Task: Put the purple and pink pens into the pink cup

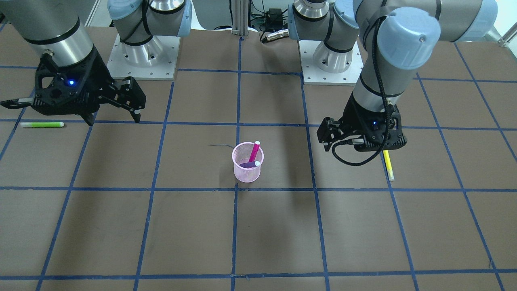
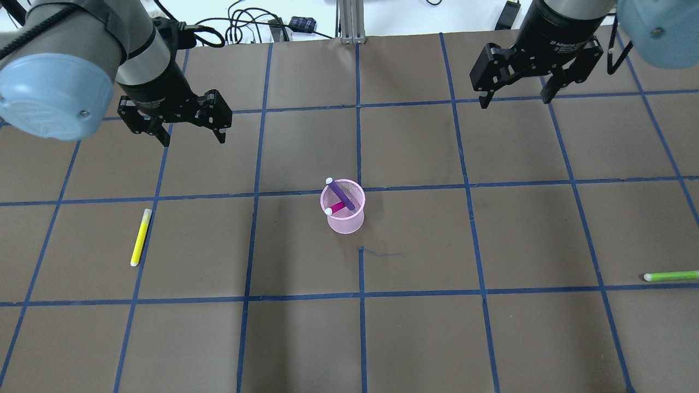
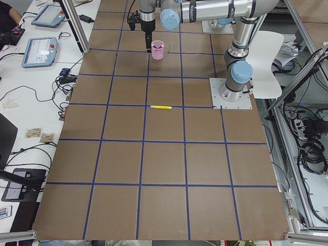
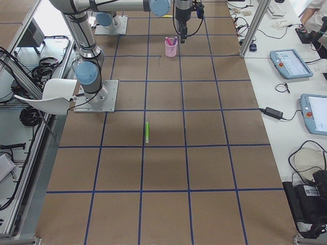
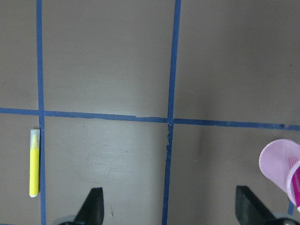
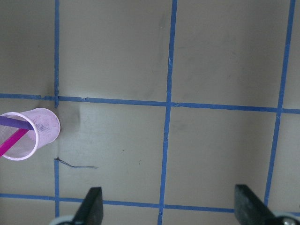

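The pink mesh cup (image 1: 246,173) stands upright near the table's middle, and also shows in the overhead view (image 2: 345,224). The pink pen (image 1: 254,151) and the purple pen (image 2: 341,195) both stand slanted inside it, white caps up. My left gripper (image 2: 191,135) is open and empty, raised above the table to one side of the cup. Its wrist view shows the cup (image 5: 280,165) at the right edge. My right gripper (image 2: 513,101) is open and empty, raised on the cup's other side. Its wrist view shows the cup (image 6: 29,133) at the left edge.
A yellow pen (image 2: 140,237) lies on the table on the left arm's side, near the left gripper (image 1: 359,143). A green pen (image 2: 671,276) lies on the table on the right arm's side. Blue tape lines grid the brown table (image 2: 415,327).
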### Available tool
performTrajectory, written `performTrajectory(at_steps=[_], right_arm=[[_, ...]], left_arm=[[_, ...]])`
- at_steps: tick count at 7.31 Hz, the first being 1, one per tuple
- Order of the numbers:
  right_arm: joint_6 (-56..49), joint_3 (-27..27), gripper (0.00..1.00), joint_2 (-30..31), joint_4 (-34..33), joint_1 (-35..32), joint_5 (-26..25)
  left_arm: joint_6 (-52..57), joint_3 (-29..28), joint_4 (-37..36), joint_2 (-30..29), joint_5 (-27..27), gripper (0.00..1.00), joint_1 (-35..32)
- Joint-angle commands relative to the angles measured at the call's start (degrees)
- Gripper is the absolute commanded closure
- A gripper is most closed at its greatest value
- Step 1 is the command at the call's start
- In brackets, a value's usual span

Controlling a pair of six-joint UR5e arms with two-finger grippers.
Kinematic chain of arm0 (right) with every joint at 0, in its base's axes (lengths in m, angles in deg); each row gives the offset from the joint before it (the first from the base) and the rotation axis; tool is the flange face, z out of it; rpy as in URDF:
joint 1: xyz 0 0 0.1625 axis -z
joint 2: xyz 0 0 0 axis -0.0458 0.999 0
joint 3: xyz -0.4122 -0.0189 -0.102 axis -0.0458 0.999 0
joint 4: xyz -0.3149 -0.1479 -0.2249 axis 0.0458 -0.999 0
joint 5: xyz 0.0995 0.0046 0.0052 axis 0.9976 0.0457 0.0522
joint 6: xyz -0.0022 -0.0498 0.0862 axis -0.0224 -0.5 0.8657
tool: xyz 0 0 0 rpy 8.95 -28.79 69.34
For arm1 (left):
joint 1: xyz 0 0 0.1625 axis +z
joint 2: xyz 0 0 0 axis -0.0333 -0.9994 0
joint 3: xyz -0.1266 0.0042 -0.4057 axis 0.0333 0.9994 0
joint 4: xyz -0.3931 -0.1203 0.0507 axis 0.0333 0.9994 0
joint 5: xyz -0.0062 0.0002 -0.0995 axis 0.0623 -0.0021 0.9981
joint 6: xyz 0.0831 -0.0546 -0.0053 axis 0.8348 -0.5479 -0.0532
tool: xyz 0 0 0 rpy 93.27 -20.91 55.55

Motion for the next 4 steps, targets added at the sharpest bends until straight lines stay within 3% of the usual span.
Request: performTrajectory(at_steps=[1, 4], right_arm=[[0.62, 1.26, 0.00, -0.50, 1.25, -0.20, -0.07], [0.88, 0.47, 0.00, -0.59, 0.45, -0.29, -0.68]], left_arm=[[4.45, -0.08, 4.21, 2.85, -0.08, 0.00, 2.26], [4.83, 0.53, 5.29, 3.56, 0.00, 0.00, 2.89]])
